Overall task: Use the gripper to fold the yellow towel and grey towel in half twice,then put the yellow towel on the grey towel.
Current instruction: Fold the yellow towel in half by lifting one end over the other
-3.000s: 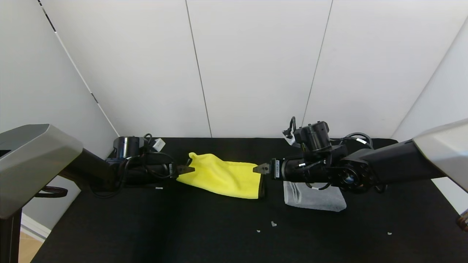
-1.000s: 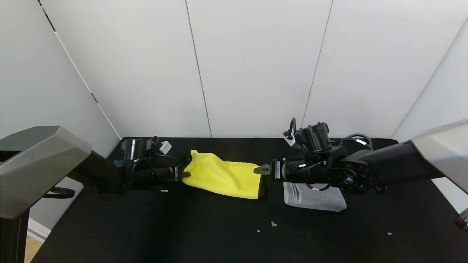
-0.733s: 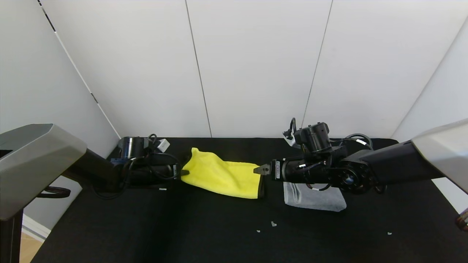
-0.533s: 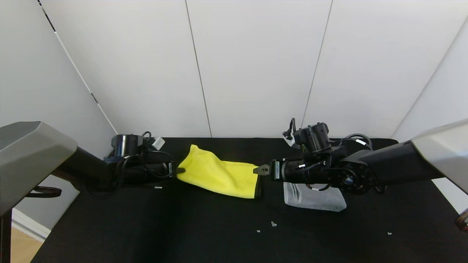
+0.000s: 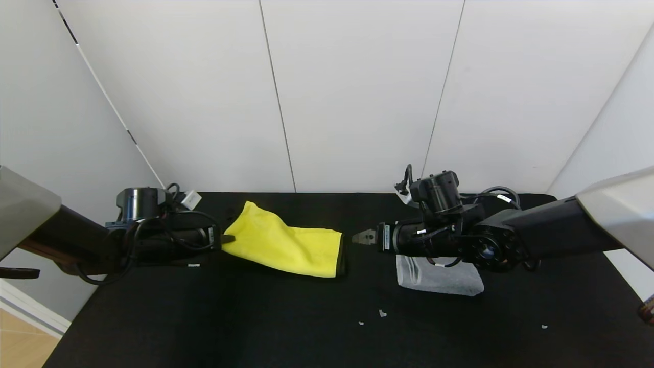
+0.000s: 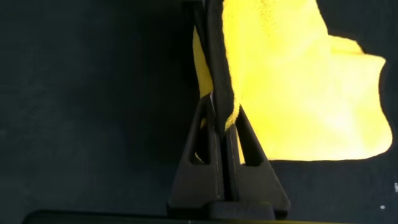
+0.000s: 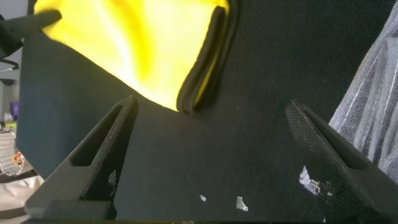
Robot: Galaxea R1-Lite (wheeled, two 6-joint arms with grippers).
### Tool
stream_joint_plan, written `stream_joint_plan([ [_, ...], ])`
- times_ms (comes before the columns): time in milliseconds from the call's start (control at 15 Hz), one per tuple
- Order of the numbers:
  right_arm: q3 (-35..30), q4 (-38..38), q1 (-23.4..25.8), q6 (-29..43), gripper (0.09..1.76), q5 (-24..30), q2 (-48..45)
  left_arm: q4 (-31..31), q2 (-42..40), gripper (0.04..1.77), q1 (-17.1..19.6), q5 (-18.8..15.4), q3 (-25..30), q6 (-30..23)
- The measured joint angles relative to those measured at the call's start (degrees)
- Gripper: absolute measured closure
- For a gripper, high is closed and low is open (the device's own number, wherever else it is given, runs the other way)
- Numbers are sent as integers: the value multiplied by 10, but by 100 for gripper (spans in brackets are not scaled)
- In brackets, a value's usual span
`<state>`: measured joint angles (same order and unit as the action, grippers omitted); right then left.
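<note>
Left claw (image 6: 219, 121) clenched on yellow towel (image 5: 286, 246) edge, right claw (image 7: 211, 155) spread wide, gripping nothing, just beside towel

The right arm (image 5: 490, 245) hides the far part of the grey towel (image 5: 444, 278).
</note>
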<state>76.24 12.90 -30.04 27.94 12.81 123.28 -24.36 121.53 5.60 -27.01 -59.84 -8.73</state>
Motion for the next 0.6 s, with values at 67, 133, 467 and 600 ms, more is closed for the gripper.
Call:
stream_joint_plan([
  [67, 0, 0, 0, 1, 14, 0, 0, 0, -5, 167, 4, 0, 2, 2],
  [133, 0, 0, -1, 1, 14, 0, 0, 0, -9, 167, 5, 0, 3, 7],
  [467, -1, -1, 2, 7, 14, 0, -7, 1, -33, 167, -28, 11, 13, 46],
  [600, -2, -2, 4, 8, 14, 0, -13, 2, -47, 167, -50, 25, 15, 50],
])
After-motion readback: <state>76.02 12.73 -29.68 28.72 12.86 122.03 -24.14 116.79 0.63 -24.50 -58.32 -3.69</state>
